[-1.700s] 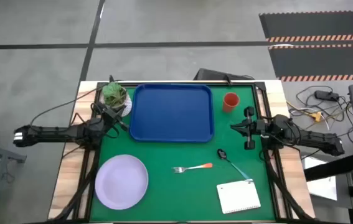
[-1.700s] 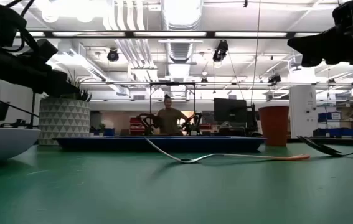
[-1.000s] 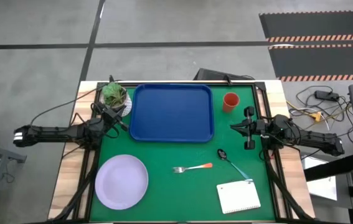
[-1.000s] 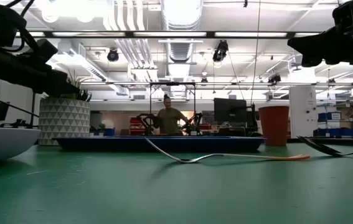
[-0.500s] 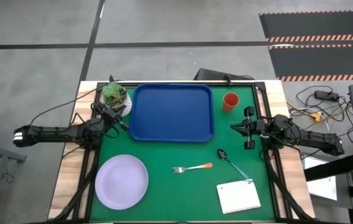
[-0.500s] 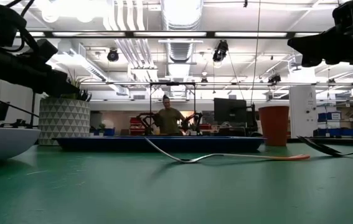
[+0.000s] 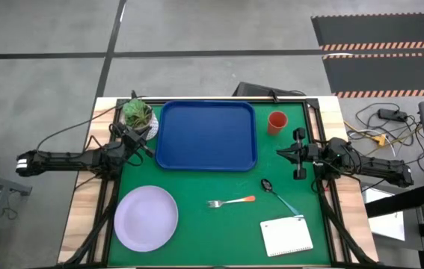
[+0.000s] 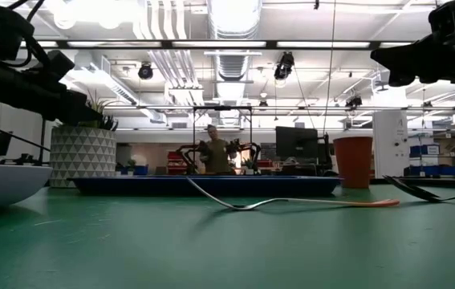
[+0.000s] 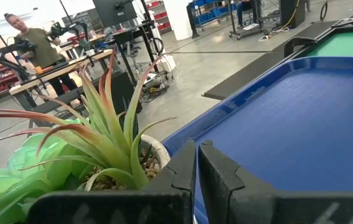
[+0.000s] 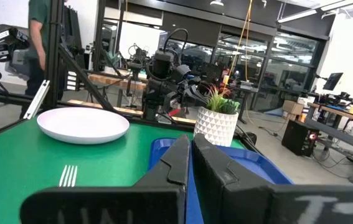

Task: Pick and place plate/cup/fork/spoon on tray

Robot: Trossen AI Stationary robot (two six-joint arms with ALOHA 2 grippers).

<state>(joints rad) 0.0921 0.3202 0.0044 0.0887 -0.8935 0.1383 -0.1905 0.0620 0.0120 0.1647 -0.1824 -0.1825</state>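
The blue tray (image 7: 207, 136) lies at the far middle of the green table, with nothing on it. The lavender plate (image 7: 146, 217) lies near left. The orange-red cup (image 7: 277, 122) stands right of the tray. The orange-handled fork (image 7: 232, 201) and the blue-handled spoon (image 7: 280, 196) lie near the middle right. My left gripper (image 7: 149, 151) is shut and empty at the tray's left edge, beside the plant pot; its fingers show in the left wrist view (image 9: 198, 163). My right gripper (image 7: 280, 154) is shut and empty just right of the tray, near the cup; it also shows in the right wrist view (image 10: 190, 155).
A white pot with a green plant (image 7: 139, 116) stands at the far left corner. A white spiral notepad (image 7: 286, 237) lies near right. A person stands in the room beyond the table (image 8: 215, 152). Green table surface lies bare between the plate and the fork.
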